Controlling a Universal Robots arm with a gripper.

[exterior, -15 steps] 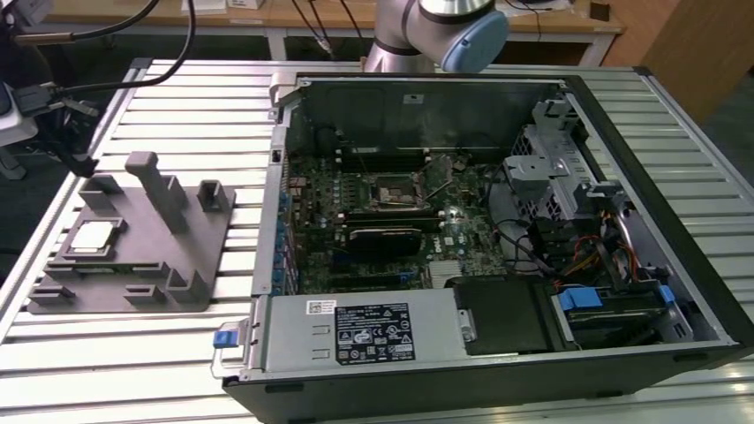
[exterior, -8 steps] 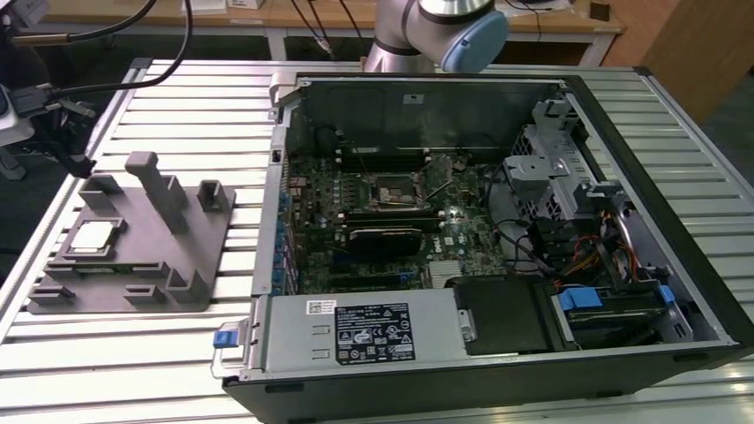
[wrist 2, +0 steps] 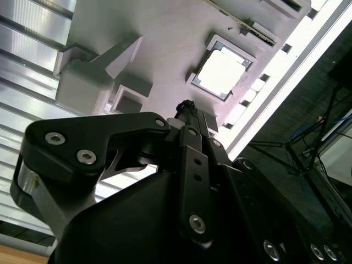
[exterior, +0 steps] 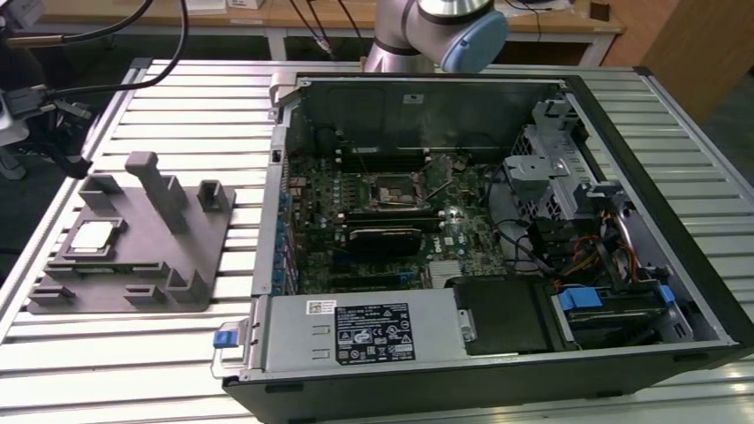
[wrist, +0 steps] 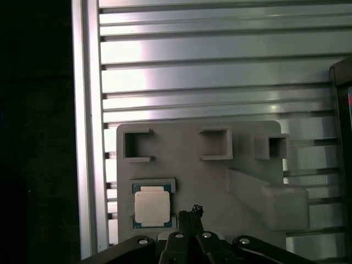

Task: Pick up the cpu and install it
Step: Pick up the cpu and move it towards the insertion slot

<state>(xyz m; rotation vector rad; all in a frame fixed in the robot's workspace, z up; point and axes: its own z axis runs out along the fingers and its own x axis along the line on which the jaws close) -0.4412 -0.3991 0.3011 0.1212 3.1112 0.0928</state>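
I have the fingers (wrist: 187,220) over the grey tray (wrist: 187,159). In both wrist views their tips look pressed together with nothing between them, though the angle is steep and I would not swear to a hairline gap. In the second wrist view the fingers (wrist 2: 190,126) point down at the tray (wrist 2: 165,44). They hang well above it.

The cpu (wrist: 152,208) lies flat in its square pocket, silver top up. The pocket is by the tray edge that runs along the worktop (wrist: 220,71) edge. The tips sit just beside the cpu, not over it and not touching it. The second wrist view shows the cpu (wrist 2: 221,72) bright and square in the same pocket.

In the exterior view the tray (exterior: 141,265) rests near the worktop (exterior: 177,88) edge on the exterior view's left, with the cpu (exterior: 94,236) on it beside a tall post (exterior: 159,190). The open case (exterior: 695,283) lies on the exterior view's right, well apart from the tray. The socket (exterior: 393,189) on its board (exterior: 471,230) has no chip in it. The arm (exterior: 430,26) rises from the far edge.
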